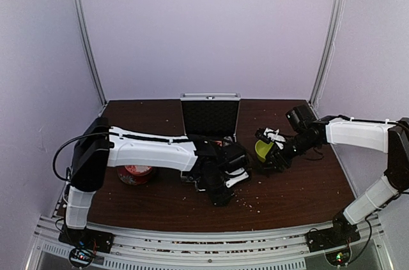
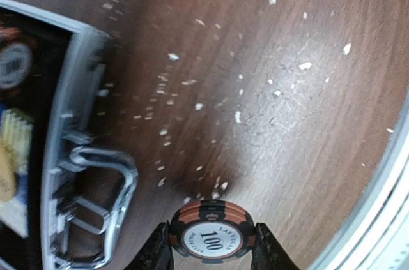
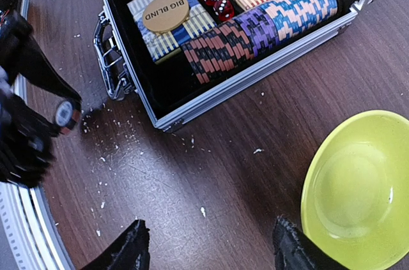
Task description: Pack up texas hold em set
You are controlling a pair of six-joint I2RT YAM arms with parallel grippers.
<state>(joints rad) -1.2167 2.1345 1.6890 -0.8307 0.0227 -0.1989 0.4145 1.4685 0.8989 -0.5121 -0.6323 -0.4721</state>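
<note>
Now the left claw (image 2: 211,254) pinches a single orange-and-black poker chip (image 2: 211,237) just above the table (image 2: 287,123), beside the silver case (image 3: 255,72). Right claw (image 3: 208,247) hangs released near the case, empty, beside the green bowl (image 3: 358,180).

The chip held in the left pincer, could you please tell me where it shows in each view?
Top external: hidden under the left arm, not visible.
Left wrist: orange-and-black chip, bottom centre, between the left pincer fingers.
Right wrist: small, at the left edge.
Shared landmark: the case handle.
</note>
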